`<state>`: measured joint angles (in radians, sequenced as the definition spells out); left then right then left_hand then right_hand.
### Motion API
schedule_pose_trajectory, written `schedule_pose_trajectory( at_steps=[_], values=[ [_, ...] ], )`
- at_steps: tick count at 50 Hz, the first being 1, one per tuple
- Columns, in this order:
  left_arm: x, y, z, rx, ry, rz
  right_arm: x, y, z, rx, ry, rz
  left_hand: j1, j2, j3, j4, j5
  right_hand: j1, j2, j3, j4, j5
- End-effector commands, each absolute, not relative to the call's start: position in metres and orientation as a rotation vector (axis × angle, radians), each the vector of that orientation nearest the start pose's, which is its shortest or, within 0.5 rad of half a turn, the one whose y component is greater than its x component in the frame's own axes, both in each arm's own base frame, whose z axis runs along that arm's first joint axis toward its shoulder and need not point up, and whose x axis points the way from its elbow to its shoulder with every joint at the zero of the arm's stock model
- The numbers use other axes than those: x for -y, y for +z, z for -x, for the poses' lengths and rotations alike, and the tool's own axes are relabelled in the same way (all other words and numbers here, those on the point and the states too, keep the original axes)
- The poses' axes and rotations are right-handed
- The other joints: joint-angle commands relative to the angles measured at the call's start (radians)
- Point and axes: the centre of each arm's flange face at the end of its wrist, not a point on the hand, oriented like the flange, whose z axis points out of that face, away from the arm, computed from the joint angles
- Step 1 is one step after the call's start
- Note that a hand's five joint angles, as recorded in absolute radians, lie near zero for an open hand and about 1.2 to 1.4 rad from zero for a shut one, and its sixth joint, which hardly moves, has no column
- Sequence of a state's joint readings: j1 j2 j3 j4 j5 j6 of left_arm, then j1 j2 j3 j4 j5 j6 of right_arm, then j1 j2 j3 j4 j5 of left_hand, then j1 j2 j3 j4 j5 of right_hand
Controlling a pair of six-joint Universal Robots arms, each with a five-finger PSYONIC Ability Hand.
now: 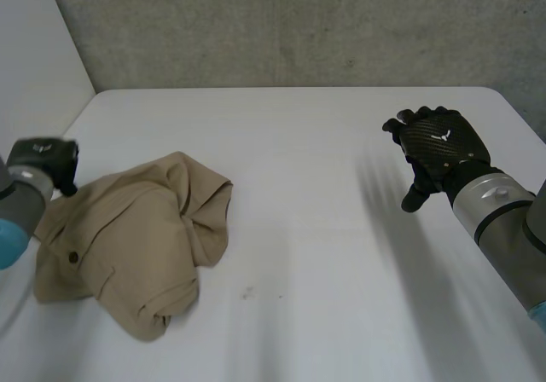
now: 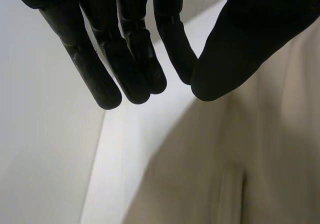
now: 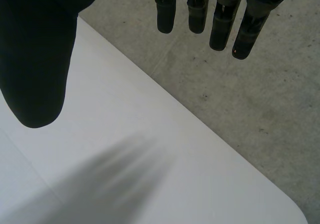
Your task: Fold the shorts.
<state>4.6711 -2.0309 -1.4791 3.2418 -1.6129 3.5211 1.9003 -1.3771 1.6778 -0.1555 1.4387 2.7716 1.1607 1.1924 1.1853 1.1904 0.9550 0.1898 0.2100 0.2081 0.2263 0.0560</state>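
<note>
Tan shorts (image 1: 136, 245) lie crumpled on the left part of the white table (image 1: 324, 228), with a button and a pocket showing. My left hand (image 1: 47, 162) hovers over their far left corner. In the left wrist view that hand (image 2: 125, 59) has its fingers drawn in against the thumb with nothing between them, and the shorts (image 2: 240, 159) lie below the fingertips without touching them. My right hand (image 1: 439, 152) hangs above the table's right side, far from the shorts. The right wrist view shows its fingers (image 3: 200, 9) straight and spread from the thumb, empty.
A grey wall (image 1: 299, 24) stands behind the table's far edge. A white wall (image 1: 34, 49) runs along its left side. In the right wrist view the table's rounded far right corner (image 3: 295, 211) lies below the fingers.
</note>
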Motion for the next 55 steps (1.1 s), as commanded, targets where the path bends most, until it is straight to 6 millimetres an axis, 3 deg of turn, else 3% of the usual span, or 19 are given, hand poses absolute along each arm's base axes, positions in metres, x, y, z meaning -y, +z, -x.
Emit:
schedule_pose_trajectory(
  at_steps=[1,2,6,8,13,16,20,21,24,25,29,31,33,36,41,51,54,55],
  values=[
    [0.356,0.252,0.196,-2.107,-2.030,-0.552,0.266,0.232,-0.241,-2.129,-2.017,0.913,0.236,0.204,0.211,0.206,0.267,-0.015,-0.035,-0.034,-0.052,-0.056],
    [0.351,0.270,0.211,-2.053,-2.112,-0.580,0.266,0.232,-0.241,-2.129,-2.016,0.911,0.236,0.204,0.211,0.206,0.267,-0.015,-0.035,-0.034,-0.052,-0.056],
    [0.331,0.311,0.252,-1.916,-2.323,-0.659,0.268,0.233,-0.239,-2.133,-2.023,0.903,0.236,0.204,0.211,0.206,0.267,-0.015,-0.035,-0.034,-0.052,-0.056],
    [0.325,0.326,0.264,-1.856,-2.400,-0.664,0.269,0.233,-0.239,-2.133,-2.023,0.903,0.236,0.204,0.211,0.206,0.267,-0.015,-0.035,-0.034,-0.052,-0.056],
    [0.311,0.341,0.283,-1.794,-2.481,-0.660,0.269,0.234,-0.238,-2.135,-2.023,0.900,0.236,0.204,0.211,0.206,0.267,-0.015,-0.035,-0.034,-0.052,-0.056],
    [0.311,0.330,0.282,-1.829,-2.443,-0.664,0.268,0.233,-0.239,-2.133,-2.020,0.903,0.236,0.204,0.211,0.206,0.267,-0.015,-0.035,-0.034,-0.052,-0.056],
    [0.311,0.305,0.273,-1.913,-2.339,-0.687,0.268,0.233,-0.239,-2.132,-2.020,0.906,-0.496,-0.528,-0.521,-0.526,-0.465,-0.015,-0.035,-0.034,-0.052,-0.056],
    [0.316,0.293,0.262,-1.956,-2.270,-0.675,0.268,0.233,-0.239,-2.132,-2.020,0.906,-0.603,-0.634,-0.627,-0.632,-0.571,-0.015,-0.035,-0.034,-0.052,-0.056],
    [0.331,0.279,0.231,-2.023,-2.142,-0.607,0.268,0.232,-0.239,-2.135,-2.016,0.906,-0.653,-0.685,-0.678,-0.683,-0.622,-0.015,-0.035,-0.034,-0.052,-0.056],
    [0.339,0.271,0.209,-2.073,-2.060,-0.548,0.269,0.232,-0.239,-2.133,-2.018,0.906,-0.688,-0.720,-0.713,-0.718,-0.657,-0.015,-0.035,-0.034,-0.052,-0.056],
    [0.352,0.252,0.171,-2.183,-1.895,-0.450,0.268,0.231,-0.240,-2.135,-2.014,0.910,-0.701,-0.732,-0.725,-0.730,-0.669,-0.015,-0.035,-0.034,-0.052,-0.056],
    [0.353,0.249,0.165,-2.207,-1.872,-0.428,0.268,0.232,-0.240,-2.133,-2.016,0.910,-0.701,-0.732,-0.725,-0.730,-0.669,-0.015,-0.035,-0.034,-0.052,-0.056],
    [0.363,0.227,0.149,-2.331,-1.798,-0.382,0.269,0.231,-0.240,-2.136,-2.012,0.909,-0.689,-0.721,-0.713,-0.719,-0.658,-0.015,-0.035,-0.034,-0.052,-0.056],
    [0.368,0.214,0.138,-2.417,-1.760,-0.371,0.269,0.228,-0.240,-2.141,-2.004,0.913,-0.674,-0.706,-0.699,-0.704,-0.643,-0.015,-0.035,-0.034,-0.052,-0.056],
    [0.376,0.190,0.128,-2.555,-1.704,-0.398,0.269,0.222,-0.242,-2.153,-1.983,0.922,-0.668,-0.700,-0.693,-0.698,-0.637,-0.015,-0.035,-0.034,-0.052,-0.056],
    [0.382,0.161,0.123,-2.621,-1.622,-0.397,0.269,0.217,-0.243,-2.167,-1.965,0.936,-0.607,-0.638,-0.631,-0.636,-0.575,-0.015,-0.035,-0.034,-0.052,-0.056],
    [0.383,0.155,0.123,-2.636,-1.607,-0.399,0.269,0.217,-0.243,-2.166,-1.968,0.938,-0.323,-0.354,-0.347,-0.352,-0.292,-0.015,-0.035,-0.034,-0.052,-0.056],
    [0.384,0.155,0.123,-2.633,-1.614,-0.399,0.269,0.217,-0.243,-2.167,-1.968,0.935,-0.084,-0.115,-0.108,-0.113,-0.052,-0.015,-0.035,-0.034,-0.052,-0.056]
  ],
)
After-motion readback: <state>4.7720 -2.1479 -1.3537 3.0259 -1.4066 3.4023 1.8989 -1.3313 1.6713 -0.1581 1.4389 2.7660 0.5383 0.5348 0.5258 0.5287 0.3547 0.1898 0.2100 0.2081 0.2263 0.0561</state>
